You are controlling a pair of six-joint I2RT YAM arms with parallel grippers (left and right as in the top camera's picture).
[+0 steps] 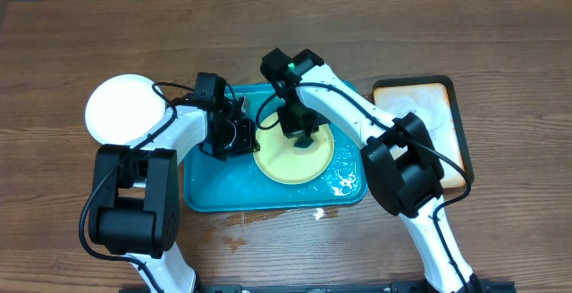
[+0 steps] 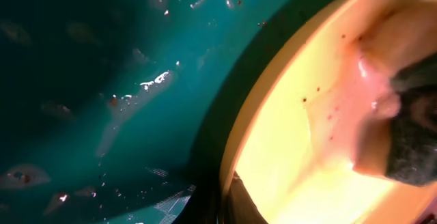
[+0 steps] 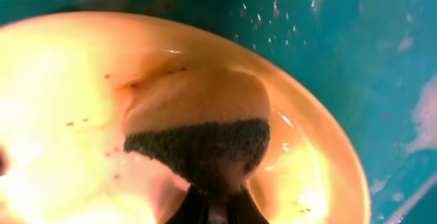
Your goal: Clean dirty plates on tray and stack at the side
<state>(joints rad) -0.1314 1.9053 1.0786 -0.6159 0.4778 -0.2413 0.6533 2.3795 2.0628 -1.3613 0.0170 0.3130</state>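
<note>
A pale yellow-green plate [image 1: 313, 161] lies in the right half of the wet teal tray [image 1: 210, 190]. My left gripper [image 1: 243, 138] is shut on the plate's left rim; in the left wrist view one finger [image 2: 240, 203] lies over the rim of the plate [image 2: 293, 149]. My right gripper [image 1: 302, 135] is shut on a sponge [image 3: 205, 132] with a dark scouring side and presses it on the plate [image 3: 61, 101]. Small brown specks dot the plate. A white plate [image 1: 123, 110] sits on the table left of the tray. I cannot make out a second white plate.
A black-rimmed tan tray [image 1: 442, 114] stands at the right of the teal tray. Soapy water pools in the teal tray [image 2: 102, 101]. A wet patch [image 1: 237, 218] and a small white scrap [image 1: 319, 213] lie on the table by the tray's front edge.
</note>
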